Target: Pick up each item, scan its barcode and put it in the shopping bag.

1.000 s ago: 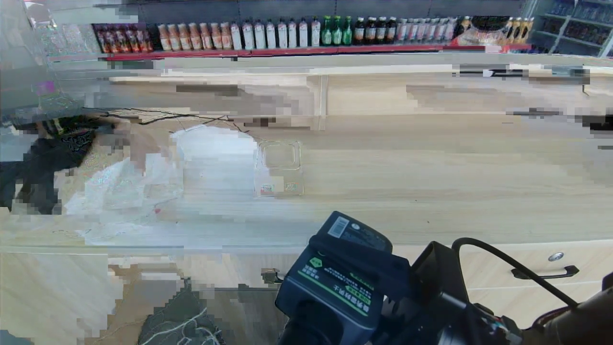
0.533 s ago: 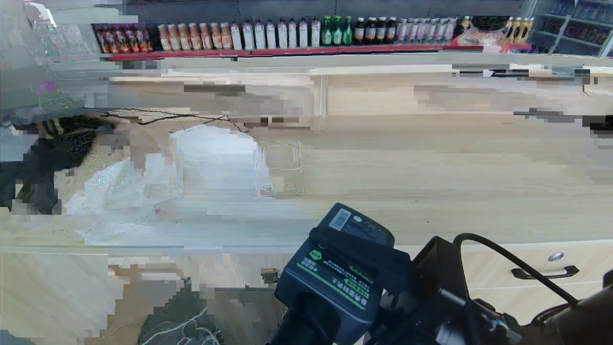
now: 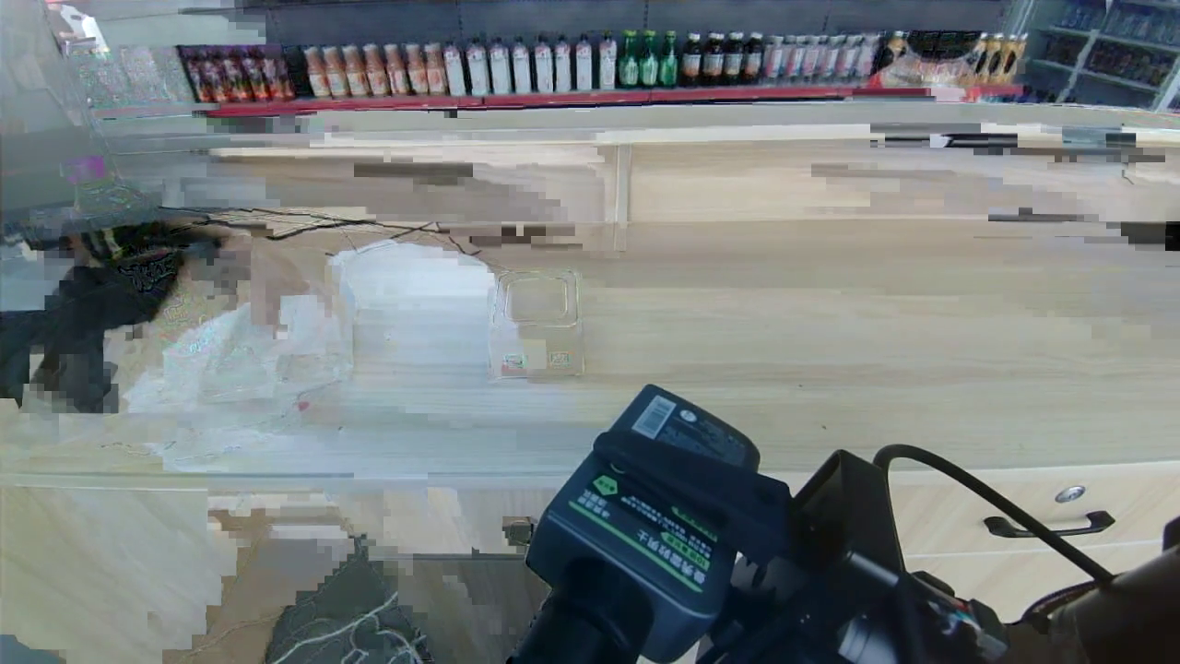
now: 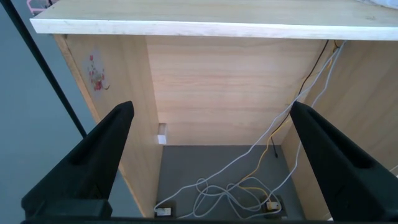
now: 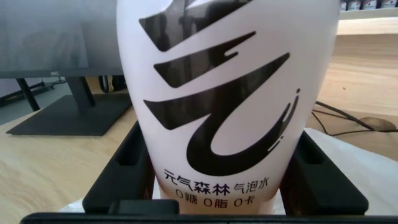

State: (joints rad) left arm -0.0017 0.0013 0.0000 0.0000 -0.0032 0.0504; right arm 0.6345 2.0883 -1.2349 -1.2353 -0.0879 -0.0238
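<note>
My right gripper is held well above the height of the counter top, shut on a bottle. From the head view my right gripper shows a dark side with a green-striped label and a white barcode patch. From the right wrist the bottle shows a white face with a black brush mark, clamped in the right gripper by a black finger on each side. The white shopping bag lies crumpled on the counter at the left. My left gripper is open and holds nothing, above the height of the counter top in front of an open cabinet.
A clear plastic container sits on the wooden counter beside the bag. Bottles line a shelf at the back. A monitor stand stands on the counter. Cables lie in the cabinet. A drawer handle is at the lower right.
My right gripper has lowered the bottle slightly while moving it, and the barcode patch sits a little higher in the head view. The bag and the container have not moved.
</note>
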